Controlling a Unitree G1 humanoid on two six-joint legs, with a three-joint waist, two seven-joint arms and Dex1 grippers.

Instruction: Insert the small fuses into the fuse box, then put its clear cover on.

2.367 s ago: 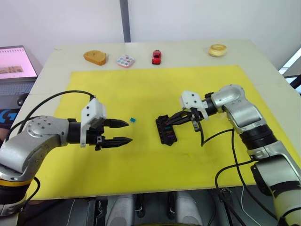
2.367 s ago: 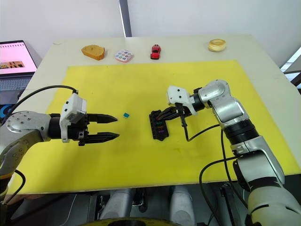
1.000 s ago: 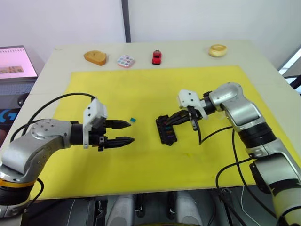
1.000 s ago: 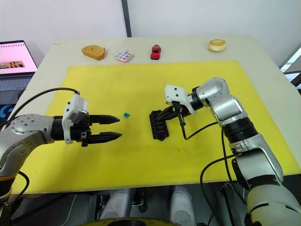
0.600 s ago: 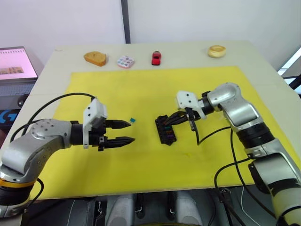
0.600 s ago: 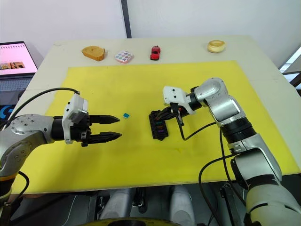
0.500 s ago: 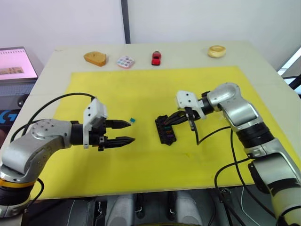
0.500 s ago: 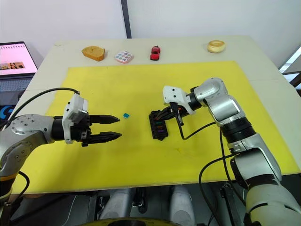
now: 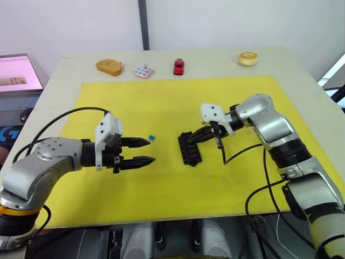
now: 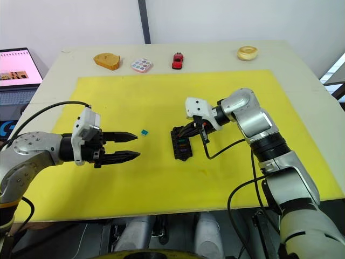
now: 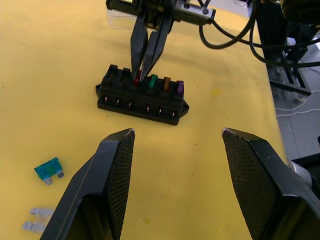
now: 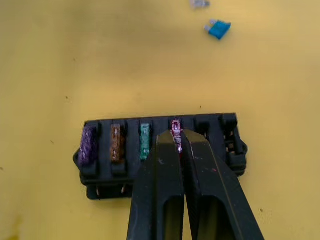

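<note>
Over the fuse box (image 12: 160, 150) mid-mat, the right end effector (image 12: 179, 136) pinches a red fuse (image 12: 175, 127) in its slot beside green, orange and purple ones. The left end effector (image 9: 146, 150) hovers spread, near a teal fuse (image 9: 153, 138) lying loose on the yellow mat (image 9: 161, 97).

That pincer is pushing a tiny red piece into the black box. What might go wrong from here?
The right end effector pinches the red fuse over a slot of the fuse box; if tilted, it could jam or slip. Nothing holds the box, so pressing may shift it. The teal fuse lies loose nearby, easily knocked.
</note>
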